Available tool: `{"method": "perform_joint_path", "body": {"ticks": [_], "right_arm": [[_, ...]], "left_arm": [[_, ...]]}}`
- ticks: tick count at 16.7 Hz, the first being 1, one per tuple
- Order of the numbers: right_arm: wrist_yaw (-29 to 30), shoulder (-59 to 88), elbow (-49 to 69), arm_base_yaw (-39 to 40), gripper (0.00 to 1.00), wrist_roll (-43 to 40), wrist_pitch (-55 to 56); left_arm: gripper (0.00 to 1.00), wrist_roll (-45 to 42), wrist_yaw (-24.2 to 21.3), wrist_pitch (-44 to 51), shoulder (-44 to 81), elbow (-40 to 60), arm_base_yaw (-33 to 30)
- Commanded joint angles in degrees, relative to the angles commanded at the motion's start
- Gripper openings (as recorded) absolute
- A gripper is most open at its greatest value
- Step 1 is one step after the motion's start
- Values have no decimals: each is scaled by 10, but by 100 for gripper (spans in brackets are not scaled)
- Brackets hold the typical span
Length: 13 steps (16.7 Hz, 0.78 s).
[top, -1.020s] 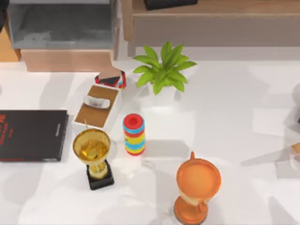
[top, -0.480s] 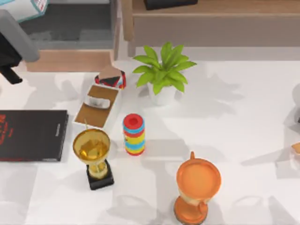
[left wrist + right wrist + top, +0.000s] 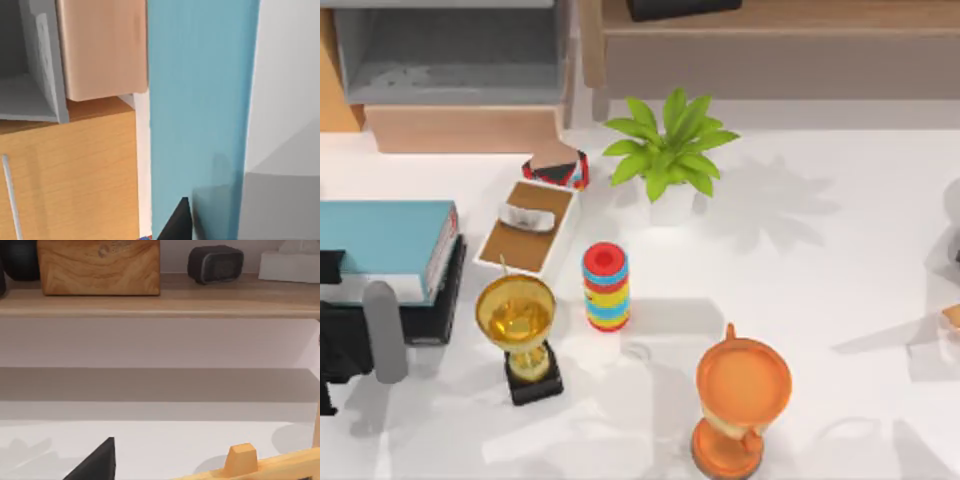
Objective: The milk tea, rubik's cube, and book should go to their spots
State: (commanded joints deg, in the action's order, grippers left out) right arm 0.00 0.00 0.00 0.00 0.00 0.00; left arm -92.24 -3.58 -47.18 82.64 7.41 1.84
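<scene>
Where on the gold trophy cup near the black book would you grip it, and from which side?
Probably the narrow stem of the gold trophy cup, between bowl and black base, approached level from the table's near edge. It stands upright, its wide bowl overhangs the stem from above, and the stacked-ring toy crowds its right while the light-blue book lies to its left.

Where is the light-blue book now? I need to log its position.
In the top view, the book lies at the table's left edge on top of the black book, left of the gold trophy, with the left arm beside it.
</scene>
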Motion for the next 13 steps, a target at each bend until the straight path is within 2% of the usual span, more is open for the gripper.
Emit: {"method": "perform_joint_path", "body": {"ticks": [13], "right_arm": [[0, 0, 0, 0, 100, 0, 0]], "left_arm": [[0, -4, -1, -15, 30, -4, 0]]}}
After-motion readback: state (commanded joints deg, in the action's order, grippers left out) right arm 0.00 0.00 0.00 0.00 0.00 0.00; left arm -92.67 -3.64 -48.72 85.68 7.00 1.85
